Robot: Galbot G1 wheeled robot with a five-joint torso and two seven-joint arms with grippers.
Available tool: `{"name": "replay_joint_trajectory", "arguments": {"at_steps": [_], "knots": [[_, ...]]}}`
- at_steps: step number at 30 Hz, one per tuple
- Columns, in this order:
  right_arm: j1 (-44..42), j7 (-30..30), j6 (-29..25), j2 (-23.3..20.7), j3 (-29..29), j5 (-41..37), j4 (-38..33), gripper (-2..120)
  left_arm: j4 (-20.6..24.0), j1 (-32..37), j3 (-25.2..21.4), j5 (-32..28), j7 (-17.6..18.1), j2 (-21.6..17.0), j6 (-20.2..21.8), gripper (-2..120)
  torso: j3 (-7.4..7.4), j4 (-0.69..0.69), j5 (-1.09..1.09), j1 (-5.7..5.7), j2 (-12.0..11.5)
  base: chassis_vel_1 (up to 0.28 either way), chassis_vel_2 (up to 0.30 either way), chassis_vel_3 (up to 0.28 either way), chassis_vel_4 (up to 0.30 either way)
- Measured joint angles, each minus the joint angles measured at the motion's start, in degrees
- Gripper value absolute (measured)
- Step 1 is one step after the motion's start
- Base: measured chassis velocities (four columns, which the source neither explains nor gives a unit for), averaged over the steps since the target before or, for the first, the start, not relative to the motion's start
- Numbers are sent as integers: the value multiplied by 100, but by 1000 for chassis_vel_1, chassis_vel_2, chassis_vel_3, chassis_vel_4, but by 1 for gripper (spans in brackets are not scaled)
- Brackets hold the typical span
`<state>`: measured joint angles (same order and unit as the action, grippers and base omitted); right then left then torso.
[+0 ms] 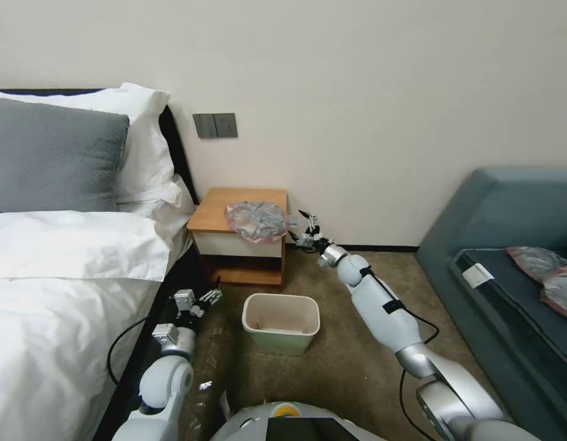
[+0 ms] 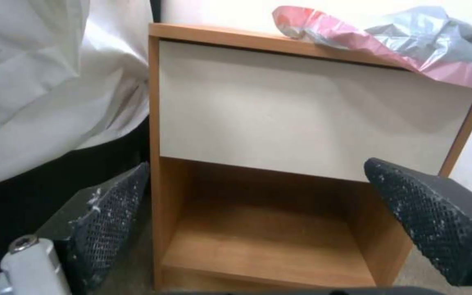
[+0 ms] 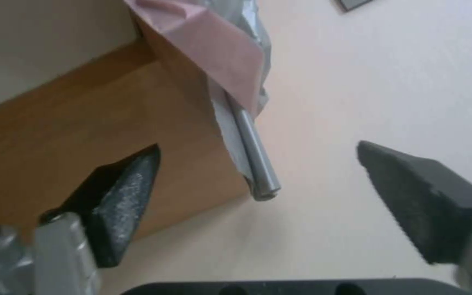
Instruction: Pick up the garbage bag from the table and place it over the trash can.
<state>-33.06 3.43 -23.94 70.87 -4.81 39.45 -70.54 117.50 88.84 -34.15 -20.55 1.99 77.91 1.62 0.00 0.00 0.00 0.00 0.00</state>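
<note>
Garbage bag (image 1: 257, 220): lay crumpled on the table (image 1: 219, 211), right-hand half of the top, centre of the head view; its pink rim drooped over the front edge and the right corner.
Bag in the wrist views: in the left wrist view the bag (image 2: 405, 45) sat at the upper right, spilling over the drawer front; in the right wrist view its pink fold (image 3: 209, 45) hung at the top centre, with a narrow rolled grey strip trailing down from it.
Right gripper (image 1: 303, 229): held at table-top height just off the table's right edge, right of centre in the head view; fingers spread wide, nothing between them.
Bag relative to right gripper: bag lay to the gripper's left in the head view, near but apart; the overhanging corner was the closest part.
Strip axis: ran from the upper middle toward the centre of the right wrist view, ending roughly between the two spread fingers (image 3: 127, 192) but beyond them.
Left gripper (image 1: 205, 300): low, lower left of the head view, beside the bed and before the table's lower shelf; fingers (image 2: 110, 213) apart, empty.
Nearer arm: the right, by judgement; the left sat well below the bag.
Trash can (image 1: 281, 321): on the floor before the table, lower centre, unlined.
Step in hand: approach to the bag's right corner; grasp not yet made.
</note>
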Motion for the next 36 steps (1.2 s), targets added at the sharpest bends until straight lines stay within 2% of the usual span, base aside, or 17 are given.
{"name": "replay_joint_trajectory", "arguments": {"at_steps": [1,4,6,8,9,11,13,17,19,25,31,36], "knots": [[0,0,0,0,0,0,0,90,0,0,0,0,0,0,0,100,0,0,0,0,0,0,0,0,0],[76,1,-19,-10,63,37,84,74,12,-21,0,0,0,14,0,100,0,0,0,0,0,0,0,0,0],[97,1,-19,-18,89,36,104,71,19,-22,0,0,0,21,0,100,0,0,0,0,0,0,0,0,0],[138,2,-19,-38,135,24,131,61,28,-22,1,0,0,46,0,100,0,0,0,0,0,0,0,0,0],[138,2,-19,-38,135,24,131,61,28,-22,1,0,0,46,0,100,0,0,0,0,0,0,0,0,0],[159,8,-9,-49,171,11,136,49,33,-22,2,2,-1,65,0,100,0,0,0,0,0,0,0,0,0],[164,9,-5,-45,179,3,142,46,36,-23,2,2,-1,67,0,100,0,0,0,0,0,0,0,0,0],[169,13,8,-2,208,-5,177,27,37,-45,-9,1,1,68,1,100,0,0,0,0,0,0,0,0,0],[169,13,8,0,209,-6,177,26,36,-45,-11,1,1,68,1,100,0,0,0,0,0,0,0,0,0],[158,28,43,16,230,-33,150,0,42,-48,-44,-2,2,78,5,100,0,0,0,-1,0,0,0,0,0],[124,28,78,-3,232,-128,30,0,45,-46,-48,-7,0,84,21,100,0,1,0,0,0,0,0,0,0],[-34,67,291,-158,225,-449,-397,0,45,-96,-209,-85,6,81,37,100,-1,0,0,0,0,0,0,0,0]]}}
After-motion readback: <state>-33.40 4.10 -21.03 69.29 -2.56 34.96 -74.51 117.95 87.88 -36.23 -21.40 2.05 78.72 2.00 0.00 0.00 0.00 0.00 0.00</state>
